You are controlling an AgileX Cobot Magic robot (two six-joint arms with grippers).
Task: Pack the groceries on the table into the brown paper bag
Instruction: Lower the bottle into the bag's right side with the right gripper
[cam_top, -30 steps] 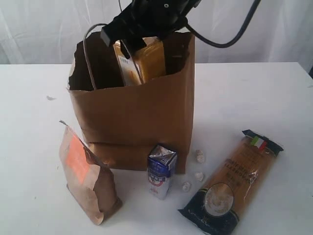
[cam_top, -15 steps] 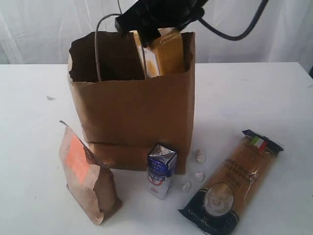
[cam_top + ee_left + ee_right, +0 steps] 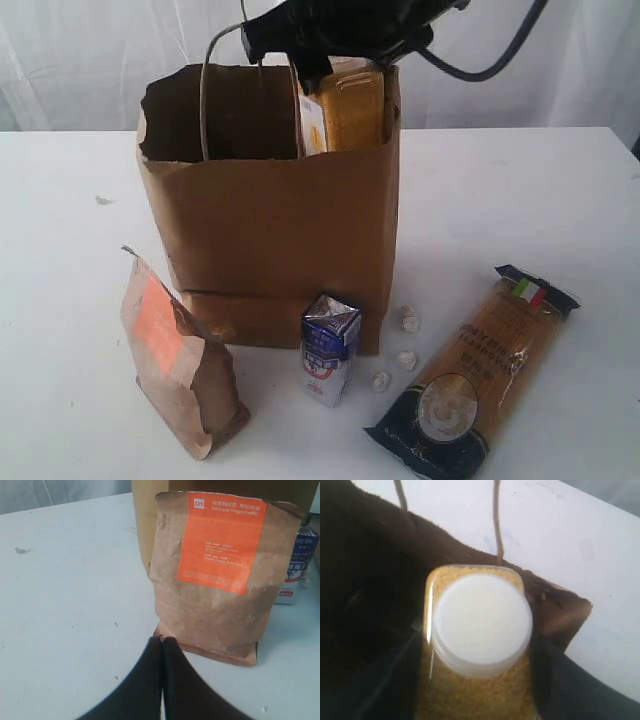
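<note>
Right gripper (image 3: 476,680) is pinching the orange juice bottle (image 3: 352,112), 1 finger on each side of its body, white cap up. The bottle hangs upright in the mouth of the brown paper bag (image 3: 270,230), at the bag's right end in the exterior view, with its top above the rim.

Left gripper (image 3: 161,644) has its fingers pressed together with nothing between them. It sits well above the table (image 3: 520,200), just short of the small kraft pouch (image 3: 215,580).

We see 3 groceries outside the bag:
- The pouch stands at the bag's front left corner, orange label facing away from the bag.
- The small blue-white carton (image 3: 330,350) stands against the bag's front face.
- The long pasta packet (image 3: 475,375) lies flat off the bag's front right corner.

3 small white bits (image 3: 408,322) lie between the carton and the packet.
</note>
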